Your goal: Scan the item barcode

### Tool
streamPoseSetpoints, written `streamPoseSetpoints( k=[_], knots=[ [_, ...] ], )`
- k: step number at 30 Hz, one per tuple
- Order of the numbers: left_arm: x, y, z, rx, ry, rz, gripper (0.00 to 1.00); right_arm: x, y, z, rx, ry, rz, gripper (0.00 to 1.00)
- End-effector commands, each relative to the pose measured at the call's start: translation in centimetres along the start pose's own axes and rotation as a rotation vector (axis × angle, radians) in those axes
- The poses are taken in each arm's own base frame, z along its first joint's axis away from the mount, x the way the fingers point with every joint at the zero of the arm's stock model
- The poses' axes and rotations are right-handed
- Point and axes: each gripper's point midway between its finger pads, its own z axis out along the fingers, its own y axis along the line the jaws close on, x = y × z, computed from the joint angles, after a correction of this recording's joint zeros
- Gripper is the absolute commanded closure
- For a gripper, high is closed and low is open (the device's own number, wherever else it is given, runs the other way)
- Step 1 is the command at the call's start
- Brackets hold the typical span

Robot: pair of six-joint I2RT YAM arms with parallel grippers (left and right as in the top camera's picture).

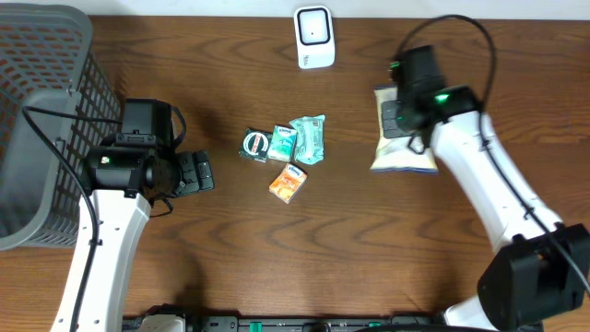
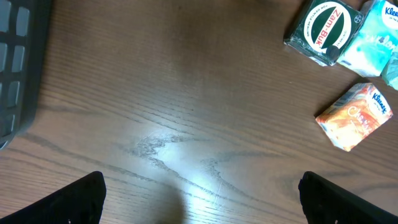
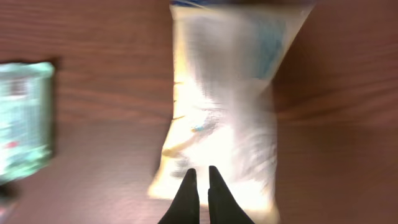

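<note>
Overhead first. Your right tool (image 1: 398, 124) is over the white and yellow plastic bag (image 1: 410, 157) at the right side of the dark wooden surface (image 1: 212, 258). The white upright barcode scanner (image 1: 313, 37) stands at the far edge, well apart from the bag. Your left tool (image 1: 198, 172) hovers near the grey mesh basket (image 1: 41, 120), short of the cluster in the middle: a green round-labelled Zam-Buk box (image 1: 255, 145), a teal tissue pack (image 1: 310, 138) and an orange Kleenex pack (image 1: 289, 183).

Left wrist view: the left tool (image 2: 200, 186) is spread wide, with nothing between its fingers and bare surface (image 2: 155, 93) below. The Zam-Buk box (image 2: 323, 28) and the orange Kleenex pack (image 2: 356, 116) lie ahead, untouched.

Right wrist view, and it's blurred: the right tool (image 3: 203, 186) has its fingers closed tight together, tips well above the bag (image 3: 224, 93). That isn't a pinch on the film, so the grasp is still to be made. The teal tissue pack (image 3: 25, 118) lies off to the side.

So you're at the pick-up step, with the scan not yet done. Next, grasp the bag, lift it clear, carry it to the scanner and turn the barcode toward its face. No barcode shows here, so expect to rotate. The film is slippery, so lift gently.
</note>
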Motion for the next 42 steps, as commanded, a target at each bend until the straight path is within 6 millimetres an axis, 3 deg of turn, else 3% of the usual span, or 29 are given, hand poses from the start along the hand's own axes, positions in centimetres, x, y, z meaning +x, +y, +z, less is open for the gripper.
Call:
streamPoseSetpoints(
  k=[1,5,10,14,15,16,17,22,26,32,37,42],
  knots=[
    [0.2,0.1,0.2,-0.007,0.008,-0.01,0.02,-0.7,-3.4,-0.9,0.428,-0.076,-0.076,0.99],
    [0.2,0.0,0.2,-0.007,0.008,-0.01,0.02,0.2,-1.0,0.6,0.501,-0.047,-0.196,0.99],
    [0.2,0.1,0.2,-0.007,0.008,-0.01,0.02,3.2,3.7,4.1,0.33,0.067,-0.247,0.99],
    [0.2,0.0,0.2,-0.007,0.008,-0.01,0.02,3.1,4.5,4.1,0.239,0.074,-0.118,0.87],
    [0.2,0.1,0.2,-0.007,0.008,-0.01,0.02,2.7,4.5,3.9,0.217,0.072,-0.099,0.75],
    [0.2,0.0,0.2,-0.007,0.008,-0.01,0.02,2.1,4.3,3.5,0.186,0.071,-0.074,0.55],
    [0.2,0.1,0.2,-0.007,0.008,-0.01,0.02,1.6,4.1,3.1,0.158,0.073,-0.05,0.42],
    [0.2,0.1,0.2,-0.007,0.008,-0.01,0.02,-1.1,1.3,2.1,-0.041,0.098,0.127,0.1],
    [0.2,0.1,0.2,-0.007,0.008,-0.01,0.02,-1.5,-1.8,3.4,-0.253,0.146,0.231,0.06],
    [0.2,0.0,0.2,-0.007,0.008,-0.01,0.03,0.7,-6.3,6.5,-0.462,0.22,0.345,0.02],
    [0.2,0.1,0.2,-0.007,0.008,-0.01,0.03,3.0,-7.7,9.1,-0.608,0.281,0.451,0.03],
    [0.2,0.1,0.2,-0.007,0.008,-0.01,0.02,4.4,-6.7,11.6,-0.725,0.347,0.525,0.06]
  ],
)
